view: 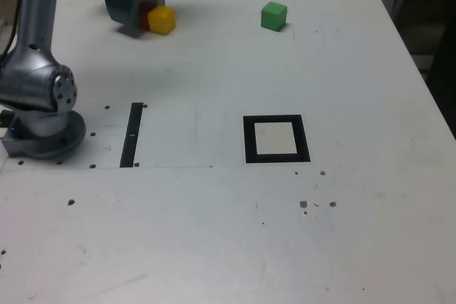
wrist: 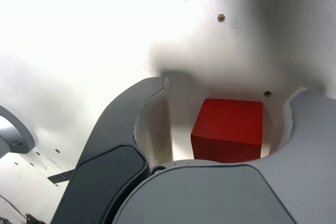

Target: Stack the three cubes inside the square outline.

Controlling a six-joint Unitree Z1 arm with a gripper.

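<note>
Gripper: the gripper [wrist: 223, 129] sits low over the table at the far left of the exterior view, its jaws standing apart on either side of the red cube [wrist: 228, 129]. In the wrist view a pale gap shows on each side of the cube, so no clamp can be seen.
Hidden: in the exterior view the gripper [view: 142, 16] covers most of the red cube [view: 145, 15] — only a sliver of red shows.
Yellow cube: the yellow cube [view: 162, 20] lies just right of the red one in the exterior view; whether they touch I cannot tell.
Green cube: the green cube [view: 273, 16] stands alone, well to the right at the far side.
Square outline: the square outline [view: 277, 157] — thick black border, pale centre — lies nearer, right of middle, holding no cube.
Black strip: a black strip [view: 132, 135] lies left of the outline, beside the arm's base [view: 43, 133].
Table: the table [view: 228, 247] is white, with small dark specks.
</note>
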